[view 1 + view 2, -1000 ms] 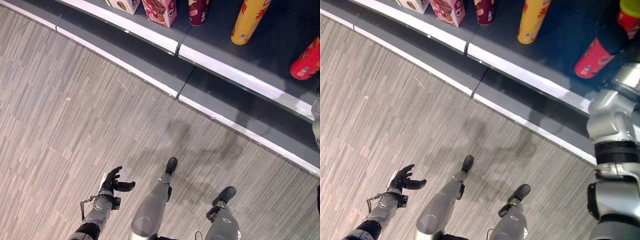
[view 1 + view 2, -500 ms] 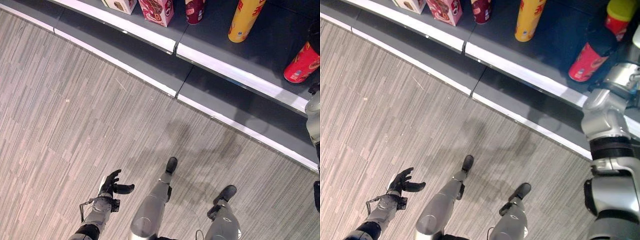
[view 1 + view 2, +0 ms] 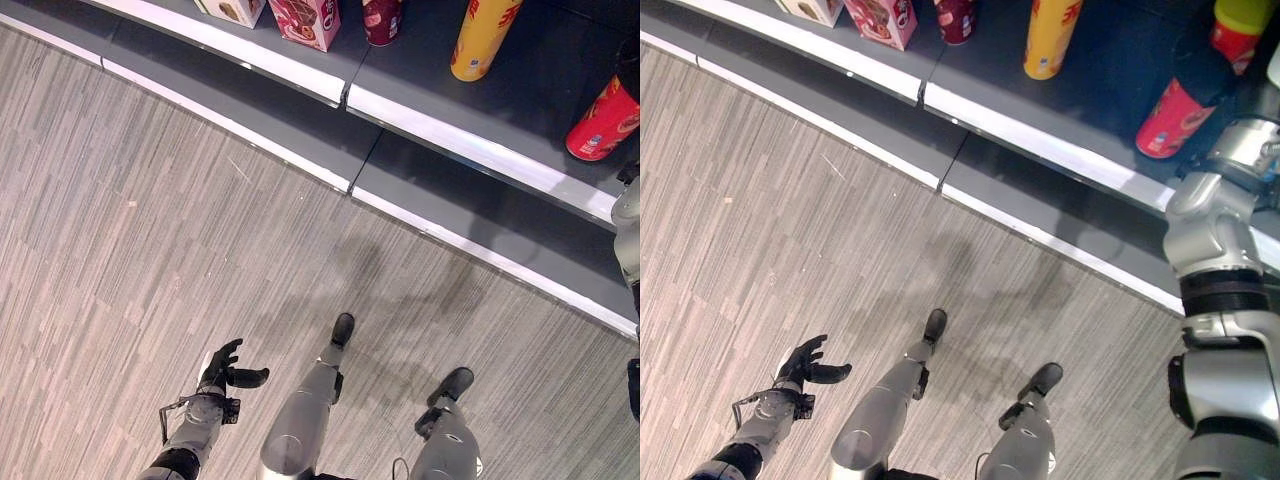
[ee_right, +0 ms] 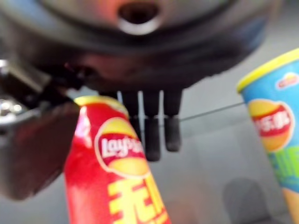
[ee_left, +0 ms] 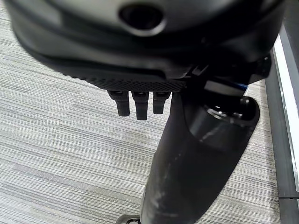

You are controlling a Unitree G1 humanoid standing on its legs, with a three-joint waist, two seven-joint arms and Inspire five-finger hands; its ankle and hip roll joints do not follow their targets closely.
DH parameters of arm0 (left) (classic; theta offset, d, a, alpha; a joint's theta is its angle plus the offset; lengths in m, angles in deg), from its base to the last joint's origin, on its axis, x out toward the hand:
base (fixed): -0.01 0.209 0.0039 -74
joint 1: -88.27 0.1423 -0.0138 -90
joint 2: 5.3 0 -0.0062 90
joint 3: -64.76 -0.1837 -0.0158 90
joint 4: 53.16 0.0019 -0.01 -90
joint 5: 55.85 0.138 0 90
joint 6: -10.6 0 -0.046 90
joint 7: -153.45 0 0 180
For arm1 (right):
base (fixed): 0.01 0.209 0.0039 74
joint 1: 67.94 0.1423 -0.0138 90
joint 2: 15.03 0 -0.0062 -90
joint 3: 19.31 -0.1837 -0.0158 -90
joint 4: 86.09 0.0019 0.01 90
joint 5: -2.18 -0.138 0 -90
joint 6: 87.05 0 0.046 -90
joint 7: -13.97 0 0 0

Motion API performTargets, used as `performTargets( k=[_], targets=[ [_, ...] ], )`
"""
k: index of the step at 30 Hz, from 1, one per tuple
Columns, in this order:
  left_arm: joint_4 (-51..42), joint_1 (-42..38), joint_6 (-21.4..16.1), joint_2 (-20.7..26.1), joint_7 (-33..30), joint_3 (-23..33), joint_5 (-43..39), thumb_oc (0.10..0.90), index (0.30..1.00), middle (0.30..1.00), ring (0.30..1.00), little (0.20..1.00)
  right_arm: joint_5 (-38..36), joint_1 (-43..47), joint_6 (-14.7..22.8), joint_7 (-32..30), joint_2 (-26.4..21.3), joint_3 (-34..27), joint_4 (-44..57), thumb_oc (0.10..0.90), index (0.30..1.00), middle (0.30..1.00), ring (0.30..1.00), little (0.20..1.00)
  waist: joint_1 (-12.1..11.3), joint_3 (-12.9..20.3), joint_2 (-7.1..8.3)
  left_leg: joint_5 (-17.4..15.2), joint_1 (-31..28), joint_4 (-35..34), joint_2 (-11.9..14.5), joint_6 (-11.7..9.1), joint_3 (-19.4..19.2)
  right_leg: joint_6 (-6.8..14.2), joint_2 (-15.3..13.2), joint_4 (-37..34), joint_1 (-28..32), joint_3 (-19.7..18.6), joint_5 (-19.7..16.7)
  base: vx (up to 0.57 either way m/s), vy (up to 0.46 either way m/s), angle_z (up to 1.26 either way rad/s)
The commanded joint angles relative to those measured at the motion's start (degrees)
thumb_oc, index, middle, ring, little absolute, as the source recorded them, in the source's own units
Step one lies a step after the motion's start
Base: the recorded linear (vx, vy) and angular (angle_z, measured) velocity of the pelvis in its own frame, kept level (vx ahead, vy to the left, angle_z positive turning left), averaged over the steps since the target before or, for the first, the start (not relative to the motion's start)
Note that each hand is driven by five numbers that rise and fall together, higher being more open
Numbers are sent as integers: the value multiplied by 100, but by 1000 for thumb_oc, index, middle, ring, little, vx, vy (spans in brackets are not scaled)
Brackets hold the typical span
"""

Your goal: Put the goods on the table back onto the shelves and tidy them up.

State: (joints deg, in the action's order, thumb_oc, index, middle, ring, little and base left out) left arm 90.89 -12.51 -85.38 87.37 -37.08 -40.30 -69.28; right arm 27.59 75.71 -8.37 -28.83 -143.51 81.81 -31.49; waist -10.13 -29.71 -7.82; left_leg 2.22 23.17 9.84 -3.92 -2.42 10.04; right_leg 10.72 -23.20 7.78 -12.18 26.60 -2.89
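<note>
Hanging low over the grey wood-grain floor [image 3: 150,220], left robot hand [image 3: 222,366] with fingers relaxed and spread, holding nothing. Farther off, right robot hand [image 4: 42,140] reaching onto the dark shelf [image 3: 1110,90], thumb and straight fingers [image 4: 153,135] flanking a red chip can [image 4: 112,172]; grip impossible to confirm. Standing beyond: a blue can [image 4: 273,126], yellow can [image 3: 483,35], pink box [image 3: 305,18].

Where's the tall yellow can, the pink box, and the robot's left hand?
yellow can [image 3: 482,38], left eye view, on its side wall.
pink box [image 3: 303,17], left eye view, on its front face.
left hand [image 3: 222,366], left eye view, on its palm, fingers relaxed.
</note>
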Motion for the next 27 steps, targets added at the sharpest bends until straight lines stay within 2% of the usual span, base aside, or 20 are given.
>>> performTargets(
  k=[1, 21, 22, 23, 24, 25, 27],
  targets=[
    [181, 334, -101, 388, -167, 12, -87, 800, 900, 900, 900, 900, 118, 722, 155, -299, -248, 267, 314, 400, 300, 300, 300, 300, -12, 181, 107, -8, 84, -141, 355, -264, -82, 110, -306, 857, -523, -427, 86, -6, -5, -5],
    [262, 270, -73, 383, -210, 43, -119, 800, 900, 900, 900, 900, 148, 740, 165, -256, -3, 338, 389, 400, 300, 300, 300, 300, 61, 155, 166, -39, 134, -92, 358, -258, -124, 96, -279, 857, -589, -485, 92, 0, 0, 0],
    [271, 266, -73, 383, -216, 44, -124, 800, 900, 900, 900, 900, 140, 745, 167, -262, 11, 335, 393, 562, 542, 542, 542, 542, 64, 158, 173, -39, 137, -92, 358, -259, -124, 97, -278, 854, -588, -489, 89, 0, 0, 0],
    [272, 266, -73, 384, -216, 45, -124, 800, 900, 900, 900, 900, 140, 745, 166, -262, 12, 334, 393, 593, 589, 589, 589, 589, 64, 158, 174, -39, 137, -92, 358, -259, -125, 97, -278, 853, -588, -490, 89, 0, 0, 0],
    [278, 256, -74, 388, -221, 43, -124, 800, 900, 900, 900, 900, 135, 754, 172, -267, 24, 340, 393, 745, 818, 818, 818, 818, 66, 156, 180, -40, 134, -98, 358, -256, -125, 98, -275, 848, -583, -492, 86, 0, 0, 0],
    [290, 247, -72, 388, -221, 49, -127, 800, 900, 900, 900, 900, 134, 774, 167, -262, 30, 347, 386, 800, 900, 900, 900, 900, 69, 154, 184, -39, 131, -102, 357, -256, -129, 100, -271, 846, -581, -495, 82, 0, 0, 0],
    [292, 251, -70, 392, -231, 52, -124, 800, 900, 900, 900, 900, 118, 787, 177, -270, 66, 358, 380, 800, 900, 900, 900, 900, 73, 155, 193, -38, 126, -102, 360, -260, -127, 99, -261, 835, -574, -506, 78, 0, 0, 0]
  ],
)
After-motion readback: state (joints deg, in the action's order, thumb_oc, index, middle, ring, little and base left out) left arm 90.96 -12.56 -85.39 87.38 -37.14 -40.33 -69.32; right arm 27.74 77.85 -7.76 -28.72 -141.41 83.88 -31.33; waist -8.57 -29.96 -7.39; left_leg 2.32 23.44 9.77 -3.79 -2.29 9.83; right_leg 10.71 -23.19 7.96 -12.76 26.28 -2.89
